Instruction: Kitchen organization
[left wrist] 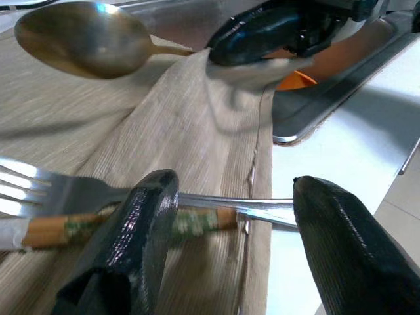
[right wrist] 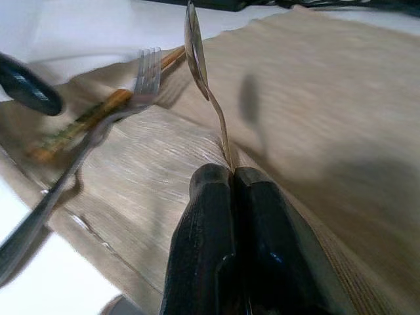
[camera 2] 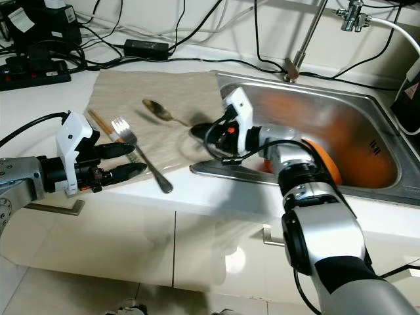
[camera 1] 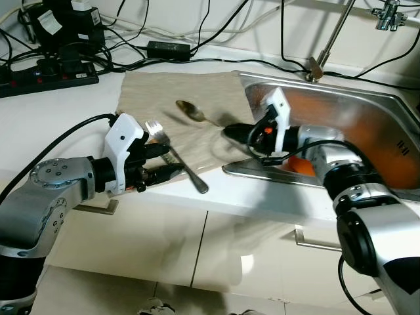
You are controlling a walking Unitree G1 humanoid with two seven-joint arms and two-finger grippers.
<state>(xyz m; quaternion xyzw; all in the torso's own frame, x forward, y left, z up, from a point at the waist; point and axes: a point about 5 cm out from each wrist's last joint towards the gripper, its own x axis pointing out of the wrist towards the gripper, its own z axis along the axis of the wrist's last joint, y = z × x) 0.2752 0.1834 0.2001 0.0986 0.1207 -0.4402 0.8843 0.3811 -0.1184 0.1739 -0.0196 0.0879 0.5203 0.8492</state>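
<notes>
The right gripper (right wrist: 231, 180) is pinched tight on the handle of the spoon (camera 1: 190, 111), carrying it above the cloth (camera 1: 164, 92), probably to lay it beside the other cutlery. Nearer and to the left, the left gripper (left wrist: 226, 226) waits with fingers apart and empty over the fork (camera 1: 177, 156) and chopsticks (camera 2: 100, 122), likely ready to straighten them.

1. Beige cloth (camera 1: 197, 98) with fine woven ribbing
2. Brassy gold spoon (camera 1: 191, 111)
3. Shiny silver fork (camera 1: 176, 155)
4. Tan chopsticks (left wrist: 125, 226) with green print
5. Orange bowl (camera 2: 341, 134) in a steel-grey sink (camera 2: 387, 105)
6. Black fingers on the right gripper (right wrist: 234, 174)
7. White counter (camera 1: 59, 111)
</notes>
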